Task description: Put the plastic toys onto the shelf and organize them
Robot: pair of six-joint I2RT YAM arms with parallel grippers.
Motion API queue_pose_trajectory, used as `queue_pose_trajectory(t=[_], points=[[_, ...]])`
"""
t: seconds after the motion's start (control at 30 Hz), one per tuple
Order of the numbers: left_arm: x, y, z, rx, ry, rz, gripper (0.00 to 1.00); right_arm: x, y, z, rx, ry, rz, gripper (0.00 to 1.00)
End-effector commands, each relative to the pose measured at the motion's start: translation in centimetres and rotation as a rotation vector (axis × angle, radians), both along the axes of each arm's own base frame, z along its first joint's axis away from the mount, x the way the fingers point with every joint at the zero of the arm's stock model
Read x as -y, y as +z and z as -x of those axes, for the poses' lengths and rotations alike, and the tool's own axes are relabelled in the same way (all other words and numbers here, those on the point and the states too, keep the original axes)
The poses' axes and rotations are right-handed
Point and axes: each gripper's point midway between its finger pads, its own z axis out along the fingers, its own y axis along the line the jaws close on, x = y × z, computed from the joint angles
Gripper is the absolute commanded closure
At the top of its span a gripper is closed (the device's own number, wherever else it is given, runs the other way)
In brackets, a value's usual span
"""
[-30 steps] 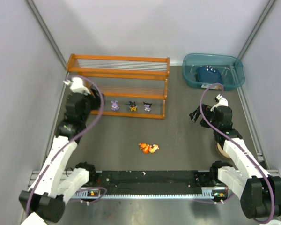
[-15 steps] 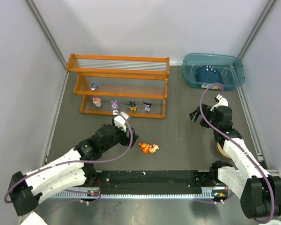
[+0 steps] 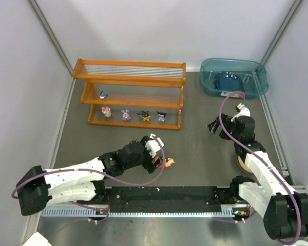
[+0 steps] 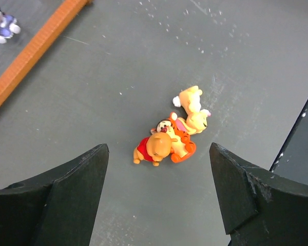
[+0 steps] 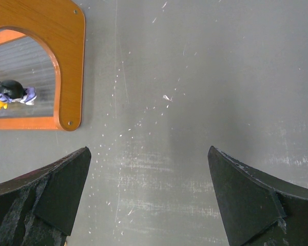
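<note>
Swung down from the shelf's left end in the past second, the left arm now lies low across the near table. Its left gripper (image 4: 159, 149) hovers with jaws spread wide, gripping nothing, over a heap of three plastic toys (image 4: 172, 138): a red-shirted yellow bear, an orange striped tiger and a pale yellow figure, toppled and touching. The heap's long axis runs roughly left to right on the dark grey, scuffed and speckled tabletop (image 3: 205, 154). Farther right, the right gripper (image 5: 149, 169) hangs unmoved, jaws wide and empty. Beyond, the wide orange-framed shelf of silvery rods (image 3: 128, 65) stretches left to right, its stepped front facing the arms. Four tiny figurines (image 3: 126, 115) stand in a row on its lowest tier, and a bluish figurine (image 3: 103, 94) stands on the middle one. A teal translucent bin (image 3: 256, 87) holding a dark blue item (image 3: 228, 81) sits in the far right corner. Pale grey wall panels (image 3: 143, 31) in metal frames close the space.
</note>
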Motion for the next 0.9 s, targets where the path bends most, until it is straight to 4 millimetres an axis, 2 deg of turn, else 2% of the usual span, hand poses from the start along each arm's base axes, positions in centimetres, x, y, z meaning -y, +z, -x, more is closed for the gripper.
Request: queue_pose_trajectory(t=[0.0, 0.3, 0.43, 0.63, 0.87], points=[[1.8, 1.0, -0.7, 0.073, -0.04, -0.011, 0.15, -0.1, 0.7, -0.3, 0.033, 0.003, 0.005, 0.01], [2.5, -0.9, -1.6, 0.071, 0.002, -0.128, 0.15, -0.1, 0.9, -0.3, 0.038, 0.002, 0.006, 0.01], [2.6, -0.9, -1.9, 0.066, 0.023, -0.141, 0.16, -0.1, 0.9, -0.3, 0.04, 0.004, 0.004, 0.01], [2.7, -1.1, -1.9, 0.053, 0.034, -0.143, 0.17, -0.1, 0.9, -0.3, 0.038, 0.003, 0.005, 0.01], [2.5, -2.9, -1.3, -0.013, 0.042, -0.228, 0.18, 0.0, 0.8, -0.3, 0.036, -0.001, 0.005, 0.01]])
